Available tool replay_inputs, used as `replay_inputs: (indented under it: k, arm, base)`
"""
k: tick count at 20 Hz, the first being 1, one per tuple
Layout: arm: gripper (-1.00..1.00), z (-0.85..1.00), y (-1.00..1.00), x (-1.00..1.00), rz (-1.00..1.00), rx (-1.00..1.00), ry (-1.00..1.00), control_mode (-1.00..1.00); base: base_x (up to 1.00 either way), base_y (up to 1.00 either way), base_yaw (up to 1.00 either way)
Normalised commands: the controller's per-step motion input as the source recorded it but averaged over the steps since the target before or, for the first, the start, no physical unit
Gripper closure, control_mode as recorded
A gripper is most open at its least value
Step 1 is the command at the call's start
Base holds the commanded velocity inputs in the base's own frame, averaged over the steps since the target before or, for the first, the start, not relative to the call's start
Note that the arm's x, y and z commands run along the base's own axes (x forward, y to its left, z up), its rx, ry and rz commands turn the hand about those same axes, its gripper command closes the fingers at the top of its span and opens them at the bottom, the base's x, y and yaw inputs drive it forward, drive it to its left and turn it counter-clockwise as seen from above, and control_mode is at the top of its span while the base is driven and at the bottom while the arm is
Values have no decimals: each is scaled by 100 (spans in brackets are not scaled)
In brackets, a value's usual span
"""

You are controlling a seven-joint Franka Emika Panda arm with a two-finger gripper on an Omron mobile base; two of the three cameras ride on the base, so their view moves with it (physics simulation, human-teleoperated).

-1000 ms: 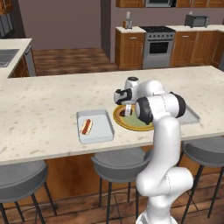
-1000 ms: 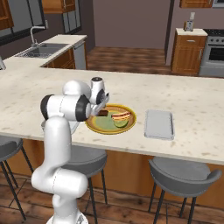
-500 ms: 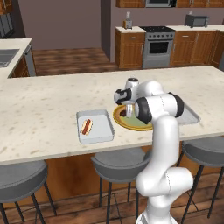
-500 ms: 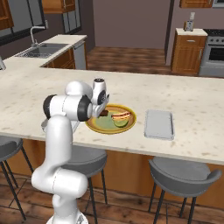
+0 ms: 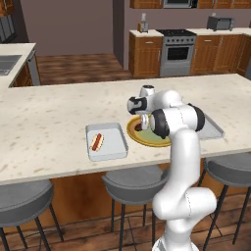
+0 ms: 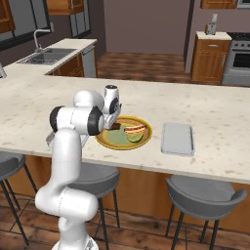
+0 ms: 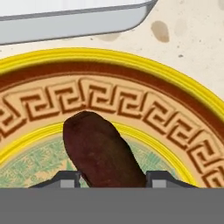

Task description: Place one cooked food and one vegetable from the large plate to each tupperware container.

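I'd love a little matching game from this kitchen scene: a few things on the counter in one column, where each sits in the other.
Things:
1. hot dog
2. dark brown food
3. right tupperware container
4. large plate

Places:
A. between the gripper fingertips
B. counter, between both containers
C. in the left tupperware container
D. counter, right of the plate

Pairs: 1-C, 2-A, 3-D, 4-B

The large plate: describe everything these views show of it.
The large plate is round and flat, with a yellow edge, a brown band, a tan ring of key pattern and a pale green centre. It lies on the counter between two grey trays, one holding a hot dog, the other bare. On it lie a hot dog, a green piece and a dark brown oblong, which the gripper straddles.
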Motion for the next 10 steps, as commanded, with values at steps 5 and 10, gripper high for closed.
replay_inputs:
  k: [5, 10]
  arm:
    - [100, 0, 0, -9, -1, 0, -3, -100]
    - [100, 37, 0, -50, -20, 0, -7, -100]
  base:
    - [0, 0, 0]
    - [0, 0, 0]
